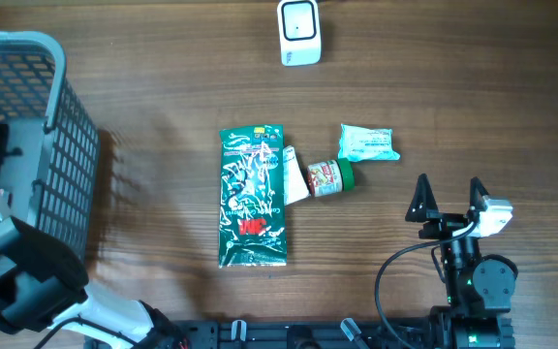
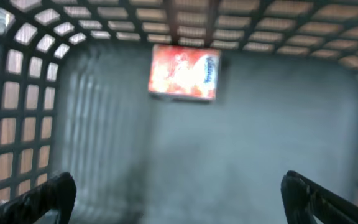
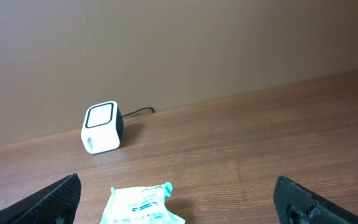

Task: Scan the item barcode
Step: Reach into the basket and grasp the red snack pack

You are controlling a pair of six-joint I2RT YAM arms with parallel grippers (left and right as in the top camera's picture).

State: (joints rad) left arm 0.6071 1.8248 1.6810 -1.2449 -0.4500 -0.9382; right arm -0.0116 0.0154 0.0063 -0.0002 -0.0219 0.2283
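Pouch (image 1: 368, 142), pale blue-green, lay flat on the tabletop (image 1: 163, 97) just ahead of our right end effector (image 1: 449, 184). We judged that to be the item due for the scan. The jaws on that side stood wide open with nothing between them, short of the pouch and not touching it.

Over on the left, our left end effector (image 2: 178, 179) was spread open and empty too. It was looking down into the grey basket (image 1: 66, 126), where an orange box (image 2: 183, 73) sat against the far wall.

The scanner (image 1: 299, 32) waited at the far edge of the tabletop, its face tilted toward our side and well apart from the pouch.

To do this step well, we reckoned the right arm should come down square over the pouch and pinch across its narrow way. The fingertips would need to get low to the wood, since a soft, flat pack gives little to bite on. The jar (image 1: 329, 177) with the green lid lay near on the left, beside the big green packet (image 1: 253, 197), so the approach wanted to stay on the pouch's open side.

We could not make out a barcode on the upper face, so it may have been underneath. Our call was to lift, carry to the scanner, turn the wrist until the code faced the window, and hold it steady there.
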